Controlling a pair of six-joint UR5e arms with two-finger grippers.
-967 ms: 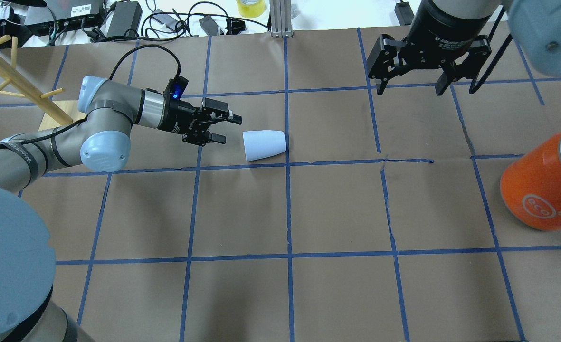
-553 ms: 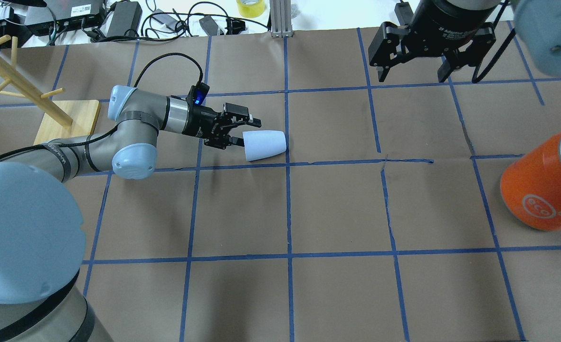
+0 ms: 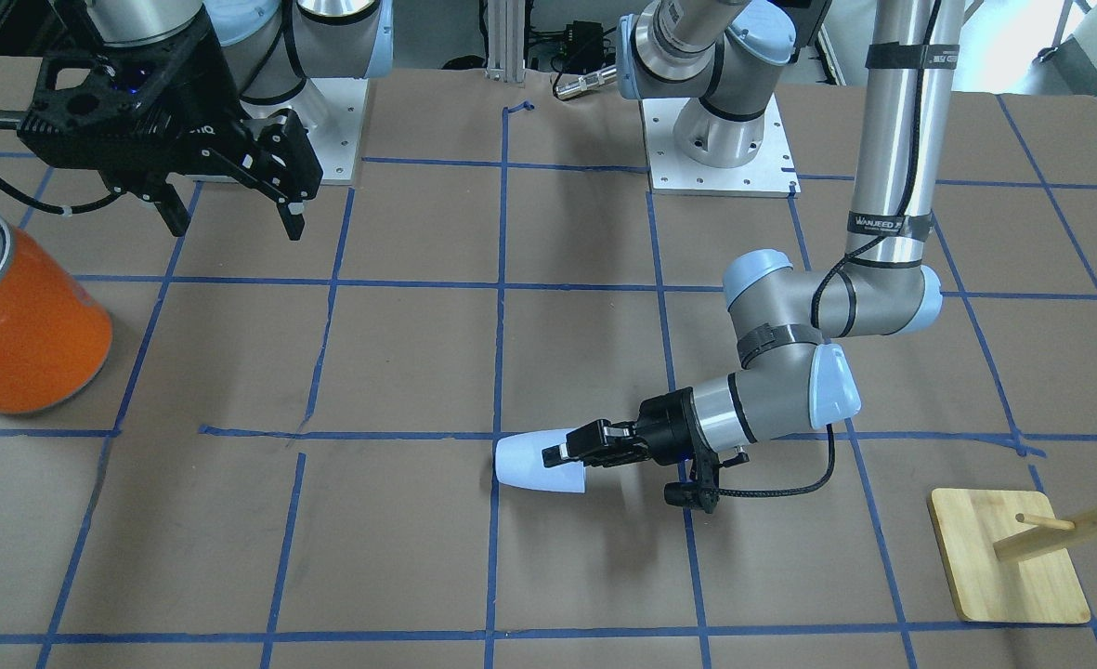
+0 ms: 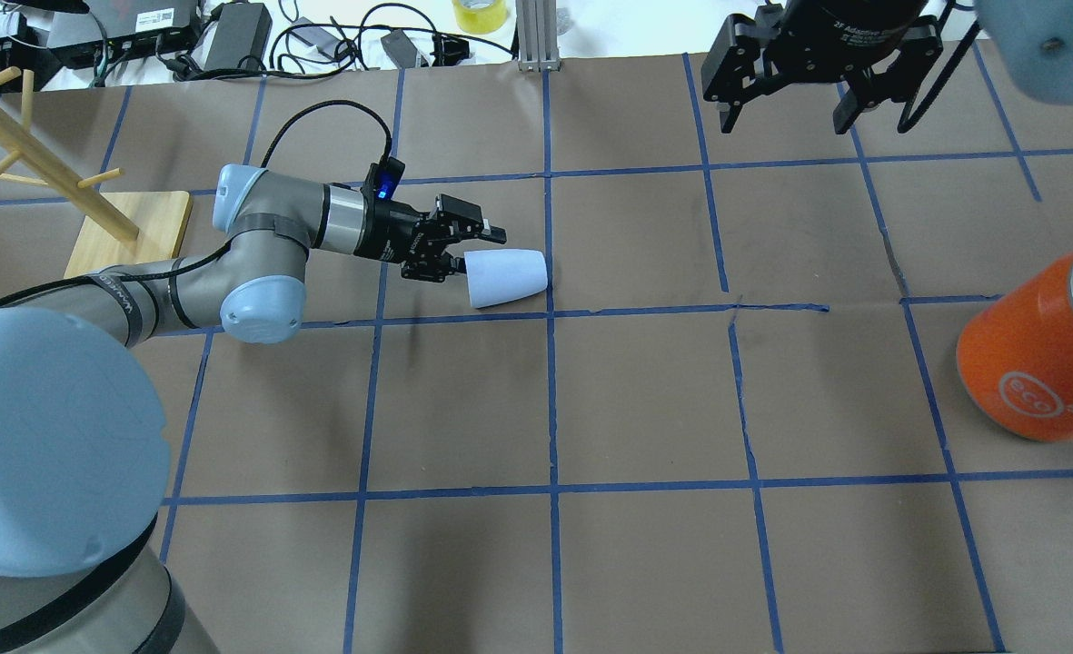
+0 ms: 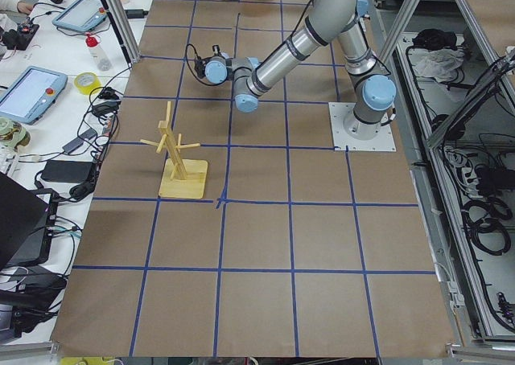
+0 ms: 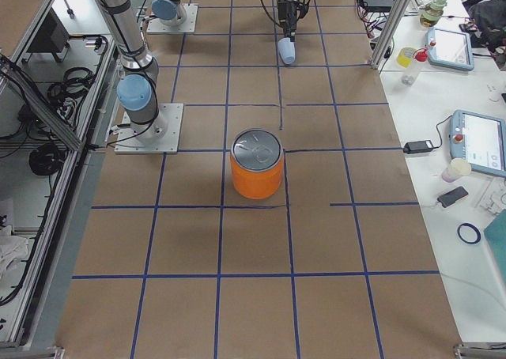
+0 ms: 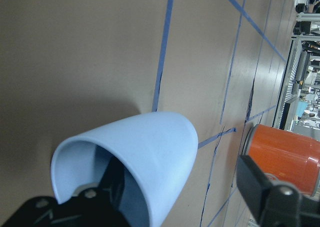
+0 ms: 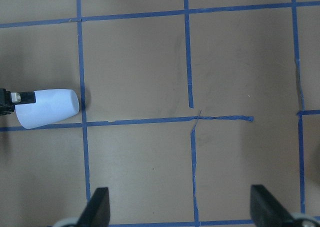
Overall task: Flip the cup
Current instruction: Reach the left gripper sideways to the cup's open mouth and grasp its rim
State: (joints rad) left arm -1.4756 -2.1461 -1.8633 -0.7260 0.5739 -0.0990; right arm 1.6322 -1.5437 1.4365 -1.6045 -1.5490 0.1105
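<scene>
The cup [image 4: 507,275] is a small pale blue-white tumbler lying on its side on the brown paper, mouth towards my left arm. It also shows in the front view [image 3: 534,462], the left wrist view [image 7: 150,152] and the right wrist view [image 8: 47,107]. My left gripper [image 4: 477,252] is open and low at the cup's mouth. In the left wrist view one finger [image 7: 112,187] sits inside the mouth and the other finger [image 7: 270,197] is outside, so the jaws straddle the cup's wall. My right gripper [image 4: 783,123] is open and empty, high over the far right of the table.
A large orange can [image 4: 1036,354] with a silver top stands at the right edge. A wooden peg rack [image 4: 91,218] on a bamboo base stands at the left. Cables and power bricks lie beyond the table's far edge.
My left gripper has moved right, from short of the cup to its mouth, with one finger now inside. My right gripper has drawn back towards the far edge. The cup has not moved.
</scene>
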